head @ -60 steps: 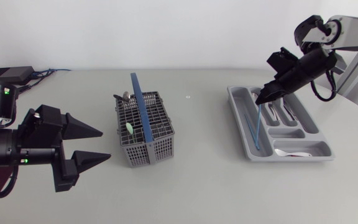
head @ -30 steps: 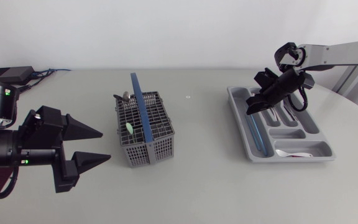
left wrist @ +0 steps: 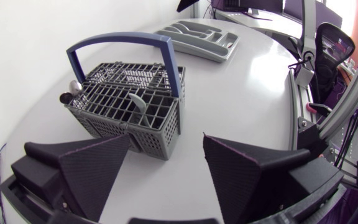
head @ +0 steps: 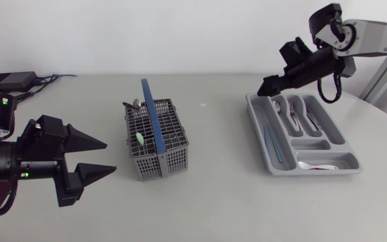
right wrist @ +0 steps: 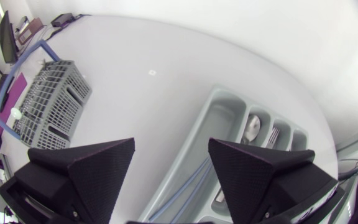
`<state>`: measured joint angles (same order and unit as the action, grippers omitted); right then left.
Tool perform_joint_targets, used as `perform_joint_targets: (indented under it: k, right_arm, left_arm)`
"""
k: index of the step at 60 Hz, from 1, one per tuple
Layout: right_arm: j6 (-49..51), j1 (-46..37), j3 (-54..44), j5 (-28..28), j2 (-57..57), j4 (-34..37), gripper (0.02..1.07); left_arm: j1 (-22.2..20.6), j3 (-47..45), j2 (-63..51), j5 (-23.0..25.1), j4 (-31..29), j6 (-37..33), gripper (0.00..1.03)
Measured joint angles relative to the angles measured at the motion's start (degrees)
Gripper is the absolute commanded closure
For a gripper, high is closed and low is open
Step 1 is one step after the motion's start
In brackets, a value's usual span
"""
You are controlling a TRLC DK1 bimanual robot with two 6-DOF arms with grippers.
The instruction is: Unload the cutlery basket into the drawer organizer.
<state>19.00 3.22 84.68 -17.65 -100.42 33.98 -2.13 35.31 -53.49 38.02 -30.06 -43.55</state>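
The grey cutlery basket [head: 158, 142] with a blue handle [head: 149, 115] stands left of centre, holding a spoon [head: 135, 104] and a pale green piece [head: 140, 139]. My left gripper [head: 110, 156] hovers open at the basket's left, with the basket [left wrist: 129, 102] just ahead of its fingers. The grey drawer organizer [head: 255, 115] lies at the right. Two thin blue utensils lie in its long left compartment, and metal cutlery [head: 294, 115] fills the back slots. My right gripper [head: 263, 87] hangs open and empty above the organizer's far left corner [right wrist: 219, 106], over the blue utensils [right wrist: 191, 183].
A white spoon [head: 318, 165] lies in the organizer's front cross compartment. A black box with cables [head: 12, 81] sits at the table's far left. The table's curved edge runs close behind and to the right of the organizer.
My right gripper lowered a blue utensil into the organizer's long compartment, opened, let it go and rose toward the far left corner. The left arm stayed put.
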Motion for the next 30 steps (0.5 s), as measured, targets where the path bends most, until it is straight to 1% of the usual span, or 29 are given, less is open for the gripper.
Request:
perform_joint_targets:
  k: [8, 13, 15, 20, 25, 26, 29, 30]
  right_arm:
    - [-0.66, 6.12, -5.05, -0.13, 7.52, -2.47, 0.13]
    - [-1.09, 10.64, -8.63, -0.26, 10.88, -4.22, 0.13]
    - [-1.31, 12.15, -9.84, -0.26, 11.78, -4.74, 0.15]
    - [-2.38, 15.91, -12.61, -0.22, 13.51, -6.01, 0.26]
    - [-3.45, 19.28, -14.95, -0.02, 14.29, -7.23, 0.42]
    - [-3.63, 19.74, -15.23, -0.04, 14.29, -7.41, 0.49]
    - [-4.02, 21.09, -16.28, -0.02, 14.29, -8.74, 0.62]
    - [-4.13, 21.49, -16.63, -0.04, 14.29, -9.07, 0.66]
  left_arm:
    - [1.44, -0.02, 0.00, 0.00, 0.81, 0.00, 0.05]
    - [2.40, -0.02, -0.17, 0.00, 2.23, 0.02, 0.05]
    - [2.82, -0.02, -0.48, 0.02, 3.15, 0.02, 0.05]
    - [4.02, -0.02, -2.10, 0.02, 5.66, 0.04, 0.06]
    - [5.29, -0.02, -5.35, 0.00, 8.15, 0.04, 0.10]
    - [5.57, -0.02, -6.19, 0.02, 8.72, 0.04, 0.12]
    - [6.36, -0.02, -8.55, 0.00, 10.05, 0.04, 0.15]
    - [6.58, -0.02, -9.29, 0.00, 10.45, 0.07, 0.18]
